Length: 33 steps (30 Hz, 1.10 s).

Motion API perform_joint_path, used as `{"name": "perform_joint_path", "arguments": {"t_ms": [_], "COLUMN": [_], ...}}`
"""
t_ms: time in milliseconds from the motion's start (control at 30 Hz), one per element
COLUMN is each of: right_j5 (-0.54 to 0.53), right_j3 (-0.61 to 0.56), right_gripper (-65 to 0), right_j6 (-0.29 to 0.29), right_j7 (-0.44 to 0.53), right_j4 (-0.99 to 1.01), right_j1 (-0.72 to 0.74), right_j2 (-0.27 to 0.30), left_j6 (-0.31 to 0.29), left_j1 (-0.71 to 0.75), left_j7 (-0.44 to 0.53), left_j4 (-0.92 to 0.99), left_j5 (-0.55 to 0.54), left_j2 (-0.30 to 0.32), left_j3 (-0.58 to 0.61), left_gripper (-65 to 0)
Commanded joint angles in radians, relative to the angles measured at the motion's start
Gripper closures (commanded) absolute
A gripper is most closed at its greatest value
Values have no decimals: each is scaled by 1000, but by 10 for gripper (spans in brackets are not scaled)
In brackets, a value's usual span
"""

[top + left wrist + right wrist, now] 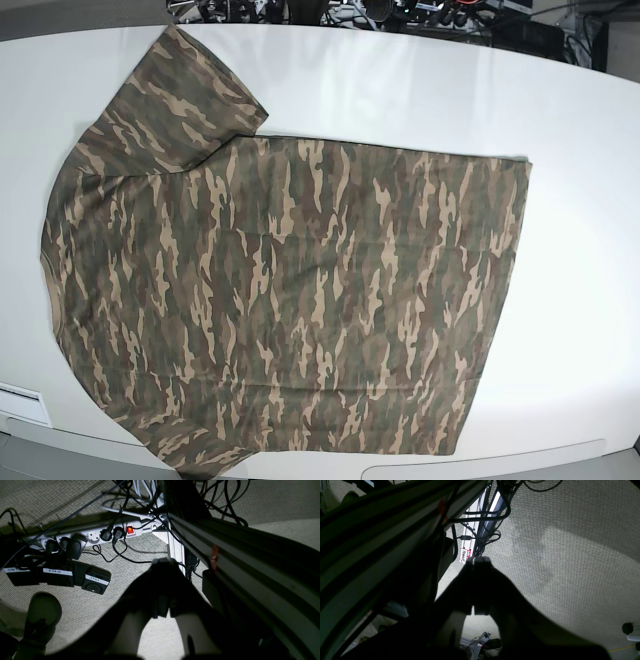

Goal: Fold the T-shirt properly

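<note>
T-shirt (290,300) lies flat and unfolded across the white surface (580,250), one sleeve toward its far edge. I find both arms hanging off the surface: left pincer (163,561) and right pincer (478,560) clenched, empty, above carpet. Folding not yet begun; next I must bring a pincer to a shirt edge.

one t-shirt (290,290), one table (580,200), two end effectors (163,562) (478,561).

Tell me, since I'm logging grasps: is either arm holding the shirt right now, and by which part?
Nothing is held. The T-shirt lies spread flat on the table, and both the left gripper and right gripper hang below the table edge, jaws shut on nothing.
</note>
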<state>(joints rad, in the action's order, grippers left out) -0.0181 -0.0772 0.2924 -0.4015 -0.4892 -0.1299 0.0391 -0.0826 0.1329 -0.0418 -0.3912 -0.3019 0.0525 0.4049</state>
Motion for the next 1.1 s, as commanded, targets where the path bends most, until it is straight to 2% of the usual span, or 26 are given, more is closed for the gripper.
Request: {"name": "perform_joint_path", "arguments": {"t_ms": [0,133,267,467,533,600,700,833,933,1067], "right_j5": [0,0,0,0,0,0,0,-11,-11,-11], "right_j3": [-2,-2,-2,-2,-2,-2,-2,-2,-2,-2], "right_gripper": [0,0,0,0,0,0,0,0,0,0], "right_j6": [4,4,4,4,35,76,94,123,144,145], "right_j7": [-3,-3,-3,-7,-61,-161,-264,-276,-322,-369], "right_j4": [-21,-21,-21,-21,-28,-51,-95,-201,-320,-527], "right_j1": [30,30,30,30,30,27,-8,-119,-227,-391], "right_j2": [11,11,11,11,11,11,14,23,31,45], "left_j6": [-3,-5,-40,-40,-40,-41,-41,-58,-67,-67], "left_j1": [2,2,3,2,2,4,31,132,229,364], "left_j7": [11,11,18,17,-26,-135,-251,-282,-298,-365], "left_j4": [-6,-6,-6,-6,-14,-43,-120,-270,-403,-608], "left_j5": [5,5,5,6,7,31,78,82,84,84], "left_j2": [-3,-3,-3,-3,-3,0,4,8,33,80], "left_j3": [0,0,0,0,0,0,0,0,0,0], "left_gripper": [0,0,0,0,0,0,0,0,0,0]}}
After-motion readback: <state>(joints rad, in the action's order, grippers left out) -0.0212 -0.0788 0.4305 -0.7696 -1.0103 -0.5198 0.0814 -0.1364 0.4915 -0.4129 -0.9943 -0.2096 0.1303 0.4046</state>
